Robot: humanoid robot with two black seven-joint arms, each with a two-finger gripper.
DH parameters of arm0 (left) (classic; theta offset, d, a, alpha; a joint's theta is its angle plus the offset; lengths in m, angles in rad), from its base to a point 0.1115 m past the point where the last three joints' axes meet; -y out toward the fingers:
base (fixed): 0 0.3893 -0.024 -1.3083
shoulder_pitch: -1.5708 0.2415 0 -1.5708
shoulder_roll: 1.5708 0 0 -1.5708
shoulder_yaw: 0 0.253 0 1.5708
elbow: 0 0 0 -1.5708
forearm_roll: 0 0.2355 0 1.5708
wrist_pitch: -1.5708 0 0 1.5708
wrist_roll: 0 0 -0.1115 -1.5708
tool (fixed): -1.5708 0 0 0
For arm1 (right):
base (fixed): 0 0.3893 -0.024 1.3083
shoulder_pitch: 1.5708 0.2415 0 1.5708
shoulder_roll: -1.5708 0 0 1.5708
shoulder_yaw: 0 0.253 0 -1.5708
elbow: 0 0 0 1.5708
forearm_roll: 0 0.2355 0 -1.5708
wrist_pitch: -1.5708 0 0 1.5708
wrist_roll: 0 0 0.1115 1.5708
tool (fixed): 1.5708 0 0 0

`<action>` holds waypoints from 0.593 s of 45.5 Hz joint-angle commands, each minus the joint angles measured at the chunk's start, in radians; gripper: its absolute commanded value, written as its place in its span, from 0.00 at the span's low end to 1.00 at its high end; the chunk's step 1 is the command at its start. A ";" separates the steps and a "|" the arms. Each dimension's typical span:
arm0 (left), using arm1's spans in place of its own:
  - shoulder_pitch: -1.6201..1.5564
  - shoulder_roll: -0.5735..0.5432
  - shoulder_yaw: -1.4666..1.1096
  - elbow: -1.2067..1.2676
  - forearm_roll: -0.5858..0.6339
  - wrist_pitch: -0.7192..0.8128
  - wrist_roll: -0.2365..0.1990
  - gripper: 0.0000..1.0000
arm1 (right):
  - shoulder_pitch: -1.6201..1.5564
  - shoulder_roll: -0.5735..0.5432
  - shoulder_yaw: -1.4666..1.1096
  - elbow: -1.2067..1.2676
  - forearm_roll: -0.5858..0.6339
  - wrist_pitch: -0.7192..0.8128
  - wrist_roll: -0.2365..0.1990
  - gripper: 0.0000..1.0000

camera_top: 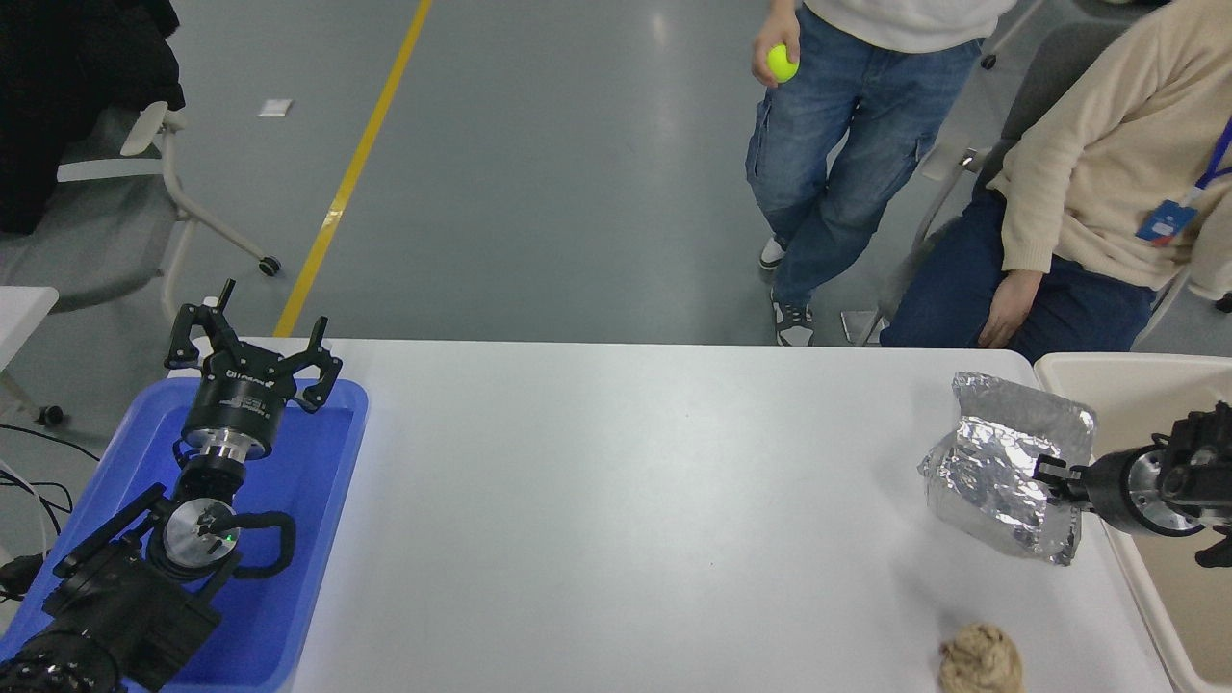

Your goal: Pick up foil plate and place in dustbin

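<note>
Right tool (1049, 476) pinched on the near edge of the foil plate (1001, 462), the sheet standing up and apparently lifted off the bench (626, 500), hanging just to the tool's far side. Left tool (252, 364) spread, parked over the blue tray (327, 539), well apart from the work.

Step in hand, by judgement: carrying the foil across to the dustbin (1136, 385). Best done with the pinch kept firm but not crushing, since thin foil tears or slips loose at a crease. Best also with the sheet raised enough for its lower corner to pass over the bin's thick rim, then let go only once the whole sheet hangs inside the walls.

Edges: bin rim directly beside the tool on its arm side, bench edge running along it. Crumpled paper ball (980, 659) near, on the robot's side of the foil, out of the direct path. Seated person's hand (1006, 308) beyond the far bench edge, not over the bench. Plenty of bare bench on the side away from the bin; little room toward it, so a short, level sweep suffices.
</note>
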 commanded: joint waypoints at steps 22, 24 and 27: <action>0.000 0.000 0.000 0.000 -0.001 0.000 0.000 1.00 | 0.837 -0.019 -0.169 0.314 -0.047 0.540 0.000 0.00; 0.000 0.000 0.000 0.000 -0.001 0.000 0.000 1.00 | 0.864 -0.020 -0.169 0.316 -0.047 0.553 0.000 0.00; 0.000 0.000 0.000 0.000 -0.001 0.000 0.000 1.00 | 0.900 -0.022 -0.169 0.316 -0.046 0.576 0.000 0.00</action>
